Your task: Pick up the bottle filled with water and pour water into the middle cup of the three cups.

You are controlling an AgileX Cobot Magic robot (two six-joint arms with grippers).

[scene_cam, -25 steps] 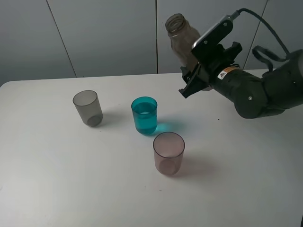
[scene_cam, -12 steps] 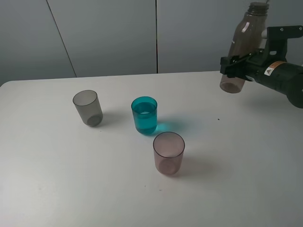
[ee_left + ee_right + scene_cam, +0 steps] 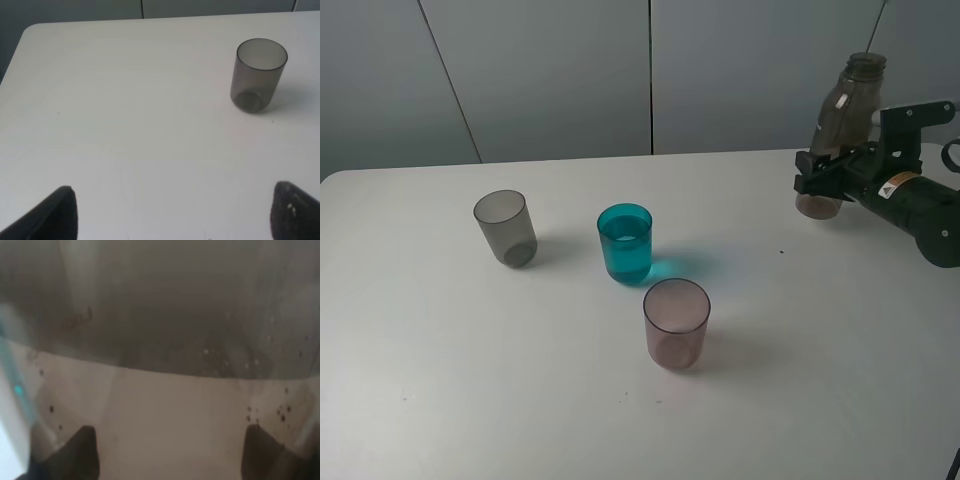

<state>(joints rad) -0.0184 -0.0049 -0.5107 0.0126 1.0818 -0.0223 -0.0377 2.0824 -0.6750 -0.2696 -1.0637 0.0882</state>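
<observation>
The smoky brown-grey bottle (image 3: pixel 841 128) stands upright at the far right back of the table, open neck up. Its base is at or just above the tabletop. My right gripper (image 3: pixel 823 183) is shut on its lower body. In the right wrist view the bottle (image 3: pixel 165 315) fills the picture between the fingertips (image 3: pixel 75 452). The teal-blue middle cup (image 3: pixel 625 243) holds some water. The smoky grey cup (image 3: pixel 505 227) stands to its left and the pinkish-mauve cup (image 3: pixel 676 323) in front of it. My left gripper (image 3: pixel 175 220) is open, well back from the grey cup (image 3: pixel 258 75).
The white table (image 3: pixel 440 380) runs to a grey panelled wall at the back. The right arm's dark body (image 3: pixel 920 200) lies over the table's right edge. The left arm is out of the exterior view.
The bottle swung from tilted, mouth toward the cups, to upright. The right arm carried it to the right and lowered it toward the table. The cups have not moved.
</observation>
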